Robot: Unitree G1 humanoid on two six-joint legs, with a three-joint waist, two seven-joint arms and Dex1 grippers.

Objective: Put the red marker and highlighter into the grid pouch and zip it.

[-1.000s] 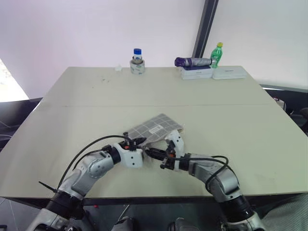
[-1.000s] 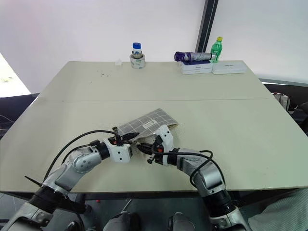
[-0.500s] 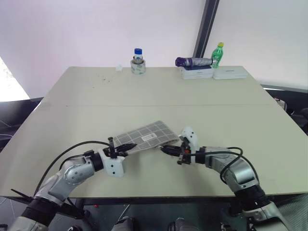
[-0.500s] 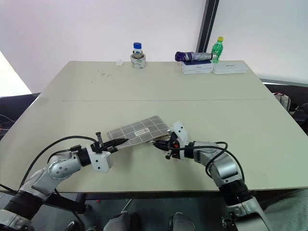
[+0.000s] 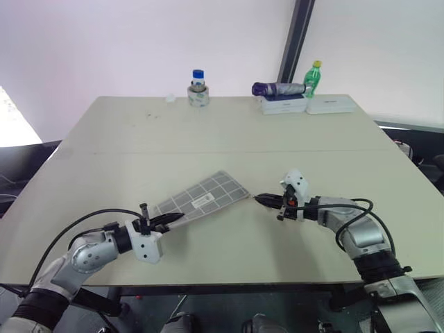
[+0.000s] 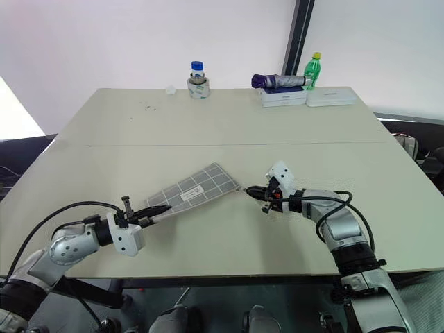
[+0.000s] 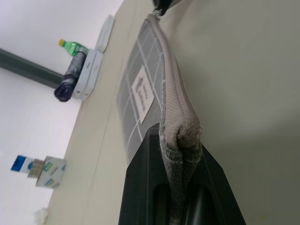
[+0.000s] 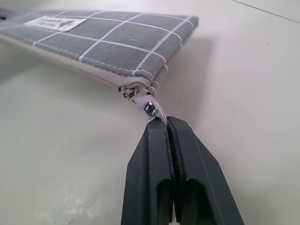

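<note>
Right wrist view: right pincer (image 8: 165, 123) clamped tight on the zipper pull tab (image 8: 151, 108) at the grid pouch (image 5: 201, 198) corner. Left pincer (image 7: 180, 154) pinches the opposite end, pouch stretched between the 2 just above the bench (image 5: 229, 132).

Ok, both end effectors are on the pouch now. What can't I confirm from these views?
- Red marker and highlighter: presumably inside the pouch, but the grey fabric hides whatever it holds.
- Zipper closure: in the right wrist view the slider sits at the pouch's end corner; the far stretch of zipper runs off the edge.
- Pull tab: its tip is hidden between the right end effector fingers.
- Left end effector: the pinched pouch end covers the inner pads.
</note>
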